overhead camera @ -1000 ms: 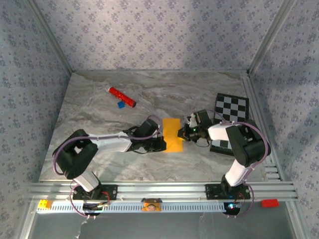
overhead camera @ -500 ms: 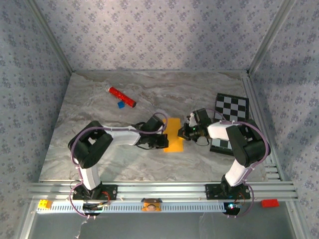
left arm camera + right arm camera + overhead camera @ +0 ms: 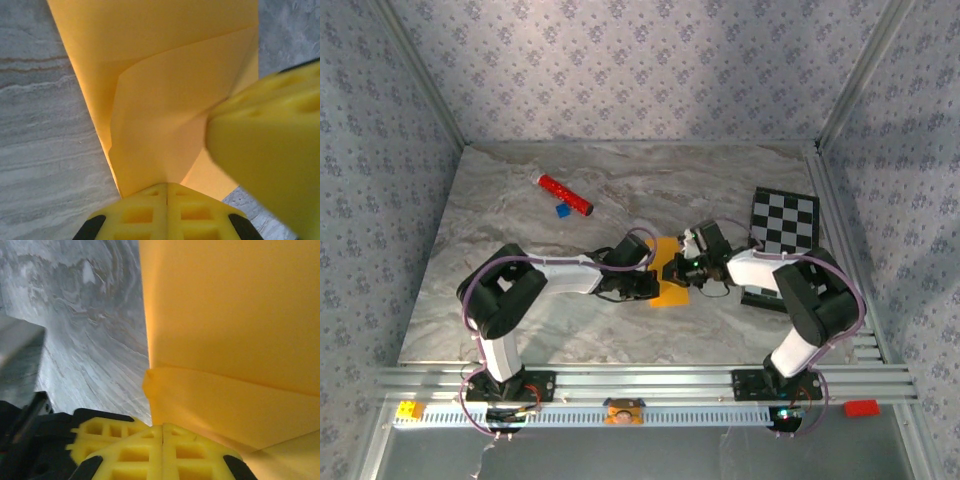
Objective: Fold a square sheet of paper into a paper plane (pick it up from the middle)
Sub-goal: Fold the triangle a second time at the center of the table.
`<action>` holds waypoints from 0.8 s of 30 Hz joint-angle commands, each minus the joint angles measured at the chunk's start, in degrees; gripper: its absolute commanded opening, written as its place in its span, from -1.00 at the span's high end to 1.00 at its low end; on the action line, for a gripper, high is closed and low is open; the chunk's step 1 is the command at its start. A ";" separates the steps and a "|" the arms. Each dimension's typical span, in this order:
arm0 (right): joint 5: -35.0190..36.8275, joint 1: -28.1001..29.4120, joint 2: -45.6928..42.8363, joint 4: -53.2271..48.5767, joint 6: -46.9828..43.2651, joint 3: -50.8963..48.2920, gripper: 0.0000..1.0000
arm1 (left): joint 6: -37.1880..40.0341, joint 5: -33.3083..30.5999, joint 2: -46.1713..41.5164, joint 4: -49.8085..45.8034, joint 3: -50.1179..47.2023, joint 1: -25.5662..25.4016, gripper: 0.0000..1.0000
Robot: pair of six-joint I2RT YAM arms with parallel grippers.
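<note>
**Item:** sheet of paper (image 3: 669, 293), orange-yellow, already folded to a narrow rectangle. It is laid flat near the middle of the marbled table (image 3: 520, 300), with its long axis run from the near edge toward the far wall. A raised flap with a soft, curved crease is seen in the left wrist view.

**Left gripper** (image 3: 167, 197): set at the sheet's left long edge, with the jaws closed together and the tips met at the foot of the raised flap. Whether a layer of paper is pinched between them cannot be told, as the view is too close.

**Right gripper** (image 3: 162, 437): reached in past the right long edge to over the sheet's middle, faced toward the left one across the sheet's width. Its jaws are likewise closed, and a folded lip of paper lies just before the tips.

**Relation noted:** the sheet is held between the two grippers, each brought in across the short axis, and neither is clearly the nearer. Any coming crease is judged to run along the long axis, so one side would need to be pinned while the other is worked.

**Surroundings:** a red cylinder (image 3: 565, 195) and a small blue block (image 3: 562, 211) are placed well apart from the sheet at far left. A checkered board (image 3: 785, 222) is placed at right.
</note>
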 commanded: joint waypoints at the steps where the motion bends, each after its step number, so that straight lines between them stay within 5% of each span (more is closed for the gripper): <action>1: 0.19 0.01 1.13 1.82 2.06 -2.80 0.98 | -0.91 -2.63 0.25 -2.17 -2.12 -0.76 1.00; 20: 4.08 -10.90 4.41 -2.96 0.63 2.15 1.00 | -1.17 -3.11 0.25 -0.72 -4.88 -1.75 1.00; 24: -0.10 -12.51 4.64 3.33 1.35 1.14 0.97 | -0.99 -3.67 -0.23 -0.50 -4.98 -2.08 1.00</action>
